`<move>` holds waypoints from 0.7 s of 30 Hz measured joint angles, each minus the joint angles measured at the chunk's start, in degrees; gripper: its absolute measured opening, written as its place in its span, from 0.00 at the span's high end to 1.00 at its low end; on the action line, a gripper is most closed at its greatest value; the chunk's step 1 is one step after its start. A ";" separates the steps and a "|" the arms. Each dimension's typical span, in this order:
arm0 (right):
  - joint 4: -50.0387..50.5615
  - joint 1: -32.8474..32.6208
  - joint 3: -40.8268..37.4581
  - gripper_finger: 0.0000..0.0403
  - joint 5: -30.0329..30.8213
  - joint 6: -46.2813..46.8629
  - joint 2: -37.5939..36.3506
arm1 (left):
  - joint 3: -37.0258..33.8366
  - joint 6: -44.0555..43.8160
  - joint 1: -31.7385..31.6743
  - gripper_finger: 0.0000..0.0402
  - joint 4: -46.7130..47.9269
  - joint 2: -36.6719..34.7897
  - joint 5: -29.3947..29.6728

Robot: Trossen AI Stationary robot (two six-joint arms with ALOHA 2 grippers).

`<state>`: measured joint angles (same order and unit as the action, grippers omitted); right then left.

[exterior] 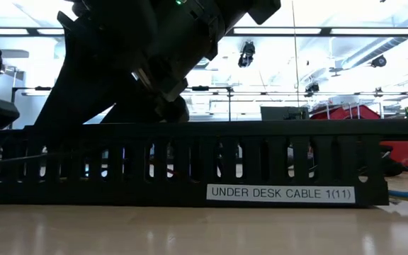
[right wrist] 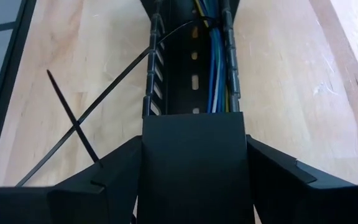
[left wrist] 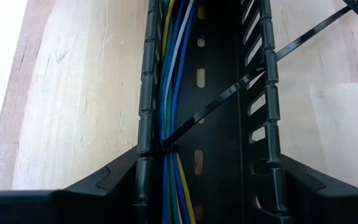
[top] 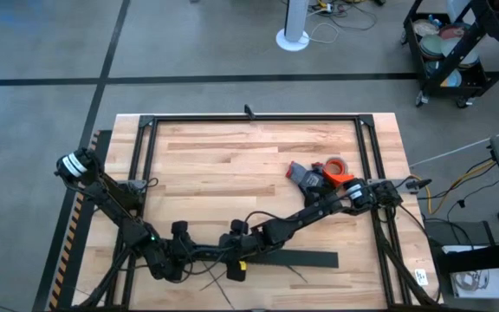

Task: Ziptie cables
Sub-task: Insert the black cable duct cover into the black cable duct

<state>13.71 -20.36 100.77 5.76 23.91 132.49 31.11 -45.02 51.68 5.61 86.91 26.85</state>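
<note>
The left gripper sits over the black duct, likely to steady it; whether it clamps the walls I cannot tell. Just ahead, the cables run along one wall, already cinched by a ziptie whose tail pokes out through the comb slots. The right gripper straddles the duct's middle, grip equally unclear. The duct lies close to the table's front edge; bare wood beyond gives room.

One duct, three zipties.
</note>
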 joint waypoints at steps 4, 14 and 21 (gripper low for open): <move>-0.17 -0.11 0.00 0.45 -0.69 -0.88 0.04 | -0.09 0.89 0.00 0.42 -0.09 0.00 -0.05; -0.13 -0.15 0.35 0.42 -3.20 -6.95 0.11 | -1.10 -2.65 -0.35 0.43 0.12 -0.10 1.36; 0.40 -0.28 0.39 0.44 -3.89 -8.13 0.11 | -2.66 -5.67 -0.35 0.42 -2.25 -0.24 2.00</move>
<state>14.11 -20.64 101.16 1.87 15.78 132.60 28.45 -50.69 51.33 3.35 86.68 28.85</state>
